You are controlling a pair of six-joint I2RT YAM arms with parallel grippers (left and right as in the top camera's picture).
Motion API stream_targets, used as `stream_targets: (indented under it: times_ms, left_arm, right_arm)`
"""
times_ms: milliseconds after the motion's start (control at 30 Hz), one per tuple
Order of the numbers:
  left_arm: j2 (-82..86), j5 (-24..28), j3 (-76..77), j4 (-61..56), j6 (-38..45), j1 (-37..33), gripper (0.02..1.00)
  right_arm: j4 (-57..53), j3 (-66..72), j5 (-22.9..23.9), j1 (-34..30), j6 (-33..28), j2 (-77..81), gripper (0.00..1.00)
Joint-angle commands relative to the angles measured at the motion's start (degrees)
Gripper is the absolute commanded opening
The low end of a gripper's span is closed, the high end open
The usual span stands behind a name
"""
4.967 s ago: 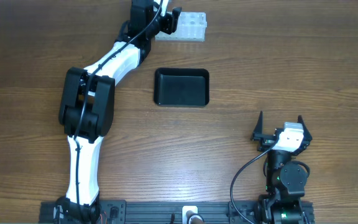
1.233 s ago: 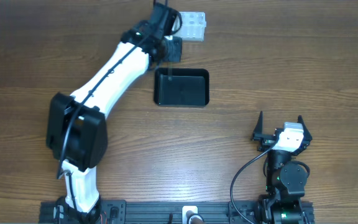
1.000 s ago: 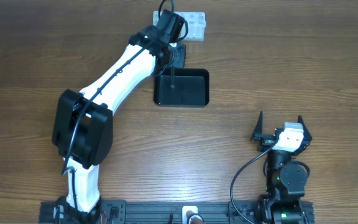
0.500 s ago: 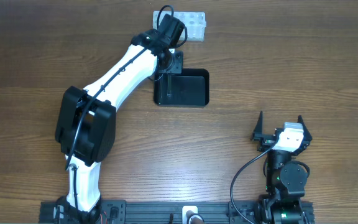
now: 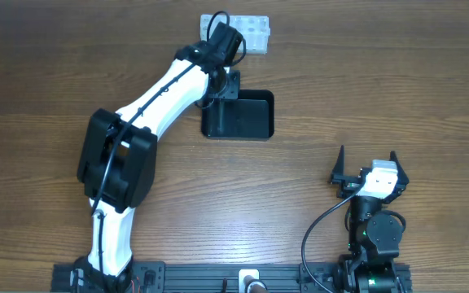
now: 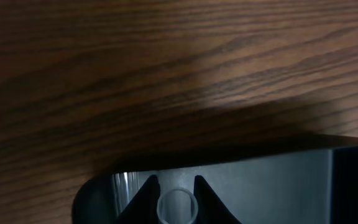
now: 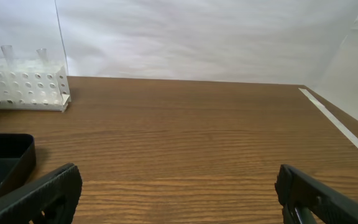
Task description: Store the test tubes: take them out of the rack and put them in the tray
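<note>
Tube [image 6: 178, 206] is clamped between the fingers of the L gripper [image 6: 176, 180], jaws closed on the glass just below its rim. It hangs at the tray's [image 5: 260, 122] left end, just inside the wall nearest the L arm. In the top view it shows as a thin line [image 5: 221, 112] running from the gripper down into the tray.

Step in hand, as I read it: the drop-off, w/ the tube at the tray but not yet let go.

Axis: the wrist cam looks straight into the open mouth, but the long axis runs aslant to the fingers, leaning well over toward the tray's near side. Mouth faces up toward the wrist and the closed end points down at the tray floor. Can't tell if the tip touches the floor.

Next move prob. is the release, w/ the wrist left as it is. The jaws should open only once it's low, or it may topple or roll against the wall.

Rack [image 7: 22, 90] sits beyond the tray w/ 2 more tubes [image 7: 7, 51] standing in it, so more trips to go.

R gripper [image 5: 367, 155] is parked near its base, jaws wide apart, holding nothing.
</note>
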State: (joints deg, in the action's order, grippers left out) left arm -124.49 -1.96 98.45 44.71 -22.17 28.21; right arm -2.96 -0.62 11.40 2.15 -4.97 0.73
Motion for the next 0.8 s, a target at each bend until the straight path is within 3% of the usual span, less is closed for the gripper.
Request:
stream_targets:
  times_ms: [33, 367, 467, 567, 667, 800]
  left_arm:
    - [-1.27, -0.07, -0.20, 0.17, -0.81, -0.20, 0.187]
    - [-1.33, -0.07, -0.20, 0.15, -0.83, -0.20, 0.218]
    - [-0.79, -0.09, -0.20, 0.15, -0.81, -0.20, 0.316]
    - [2.08, -1.05, -0.20, 0.17, -0.79, 0.09, 0.329]
    - [7.89, -4.92, -0.20, -0.33, -0.76, 1.16, 0.367]
    - [18.12, -15.26, -0.20, -4.42, -0.50, 3.52, 0.518]
  right_arm:
    - [-0.07, 0.33, 0.68, -0.42, -0.26, -0.46, 0.993]
    - [-0.07, 0.33, 0.68, -0.42, -0.26, -0.46, 0.991]
    - [-0.07, 0.33, 0.68, -0.42, -0.26, -0.46, 0.991]
    - [-0.07, 0.33, 0.68, -0.42, -0.26, -0.46, 0.991]
    - [-0.07, 0.33, 0.68, -0.42, -0.26, -0.46, 0.991]
    - [-0.07, 0.33, 0.68, -0.42, -0.26, -0.46, 0.991]
